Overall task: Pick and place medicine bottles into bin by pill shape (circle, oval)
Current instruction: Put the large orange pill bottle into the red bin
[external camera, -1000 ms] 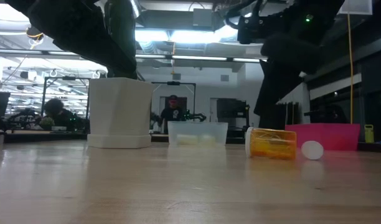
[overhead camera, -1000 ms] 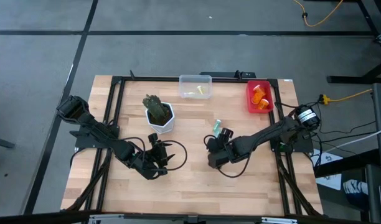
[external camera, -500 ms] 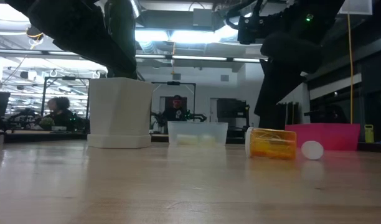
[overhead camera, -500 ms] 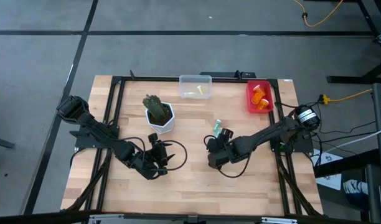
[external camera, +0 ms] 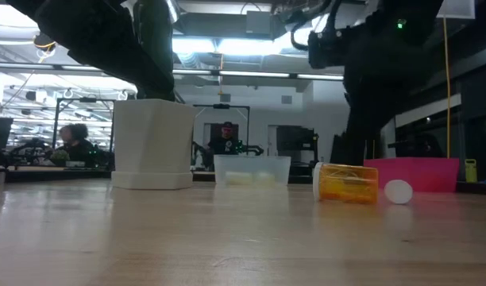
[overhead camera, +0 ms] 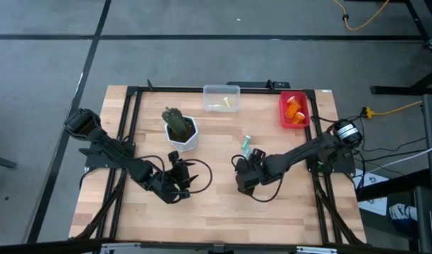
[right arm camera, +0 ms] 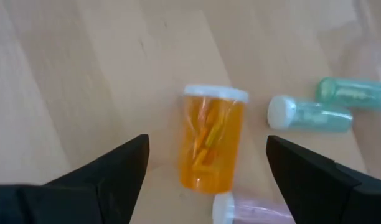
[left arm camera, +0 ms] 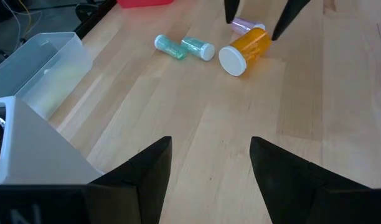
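Observation:
An orange bottle (right arm camera: 210, 142) with a white cap lies on its side on the wood table, and also shows in the low view (external camera: 346, 183) and the left wrist view (left arm camera: 248, 45). Two teal bottles (right arm camera: 310, 114) (right arm camera: 353, 93) and a pink one (right arm camera: 241, 209) lie close by it. My right gripper (right arm camera: 208, 144) is open above the orange bottle, one finger on either side, touching nothing. My left gripper (overhead camera: 195, 175) is open and empty in front of the plant pot, and its open fingers also show in its own wrist view (left arm camera: 209, 149).
A white hexagonal pot (overhead camera: 181, 130) with a plant stands left of centre. A clear bin (overhead camera: 222, 99) with pale bottles and a red bin (overhead camera: 294, 109) with orange bottles stand at the far edge. A black frame (overhead camera: 131, 92) runs round the table.
My right gripper has shifted a little toward the table's right and stands more upright over the orange bottle. The bottles have not moved.

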Robot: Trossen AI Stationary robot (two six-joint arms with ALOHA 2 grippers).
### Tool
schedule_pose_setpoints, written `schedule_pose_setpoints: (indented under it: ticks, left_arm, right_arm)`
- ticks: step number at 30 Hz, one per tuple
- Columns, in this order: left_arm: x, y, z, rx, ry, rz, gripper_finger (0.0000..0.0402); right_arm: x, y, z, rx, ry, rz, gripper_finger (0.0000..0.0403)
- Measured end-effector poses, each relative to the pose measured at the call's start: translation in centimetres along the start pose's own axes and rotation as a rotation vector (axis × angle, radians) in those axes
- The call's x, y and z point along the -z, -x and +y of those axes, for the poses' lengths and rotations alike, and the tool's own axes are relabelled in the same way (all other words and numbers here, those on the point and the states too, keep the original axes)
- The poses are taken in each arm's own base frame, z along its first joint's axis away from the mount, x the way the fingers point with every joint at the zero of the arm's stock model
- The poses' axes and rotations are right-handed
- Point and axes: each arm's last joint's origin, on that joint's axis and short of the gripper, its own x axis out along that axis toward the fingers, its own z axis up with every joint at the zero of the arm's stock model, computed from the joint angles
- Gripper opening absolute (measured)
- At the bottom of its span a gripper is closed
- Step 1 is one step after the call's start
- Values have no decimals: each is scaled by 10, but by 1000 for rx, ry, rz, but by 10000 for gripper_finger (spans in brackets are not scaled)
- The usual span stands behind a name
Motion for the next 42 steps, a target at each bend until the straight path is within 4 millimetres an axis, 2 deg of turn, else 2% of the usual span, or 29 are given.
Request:
schedule_pose_setpoints:
  ticks: [5,14,17,25,34,38,42]
  left_arm:
    - [0,0,0,2,3,-3,211]
    - [0,0,0,2,4,-3,211]
    - [0,0,0,2,4,-4,211]
    - [0,0,0,2,2,-2,211]
    - [0,0,0,2,1,-2,211]
    - [0,0,0,1,1,-2,211]
    - [0,0,0,1,1,-2,211]
  right_arm:
    - [0,-8,-3,36,6,24,325]
    - [0,-40,-7,80,39,112,325]
    - [-2,-44,-7,80,35,108,320]
    - [-3,-45,-9,23,15,152,276]
    - [-2,-44,-11,65,55,147,210]
    - [-3,-35,-16,113,50,122,182]
    - [-4,-19,-26,187,28,87,174]
